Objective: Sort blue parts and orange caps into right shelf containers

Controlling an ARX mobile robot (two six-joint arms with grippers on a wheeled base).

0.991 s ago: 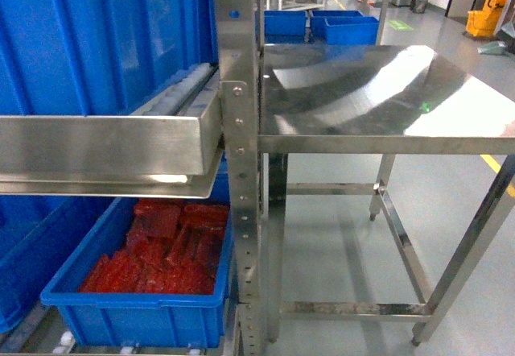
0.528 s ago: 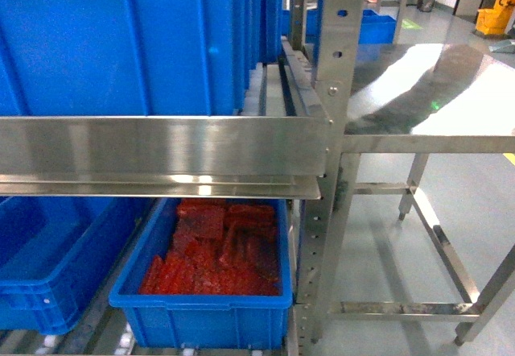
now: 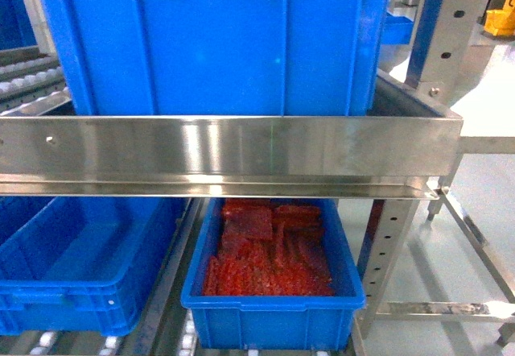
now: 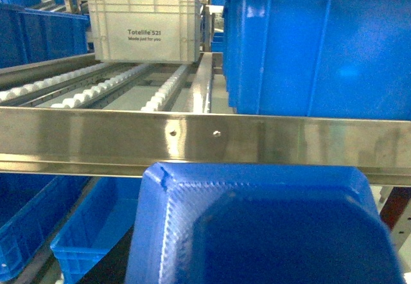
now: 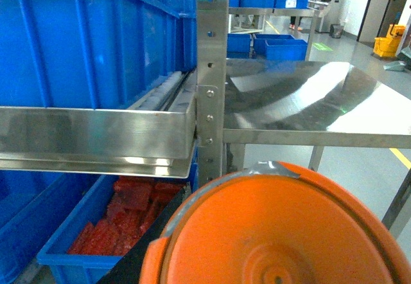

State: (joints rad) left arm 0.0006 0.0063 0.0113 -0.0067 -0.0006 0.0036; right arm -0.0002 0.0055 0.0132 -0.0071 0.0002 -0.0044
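A blue part [image 4: 270, 226] with a ribbed, rounded rim fills the bottom of the left wrist view and hides the left gripper's jaws; it hangs before the steel shelf rail [image 4: 205, 136]. An orange cap [image 5: 276, 232], round with a grey edge strip, fills the bottom of the right wrist view and covers the right gripper's jaws. Neither gripper shows in the head view. The right shelf containers are blue bins: a large one [image 3: 217, 42] on the upper level, one [image 3: 273, 320] below holding red pieces, and an empty one [image 3: 72, 291] to its left.
A white crate [image 4: 144, 30] sits far back on the roller lanes [image 4: 109, 88]. A steel upright [image 5: 212, 72] stands at the shelf's right end, with a steel table [image 5: 321, 104] beyond it. Blue bins and a yellow mop bucket [image 5: 388, 43] stand farther off.
The head view has swung left: the shelf and its blue bins now fill it, and the steel table has slid almost out at the right edge.
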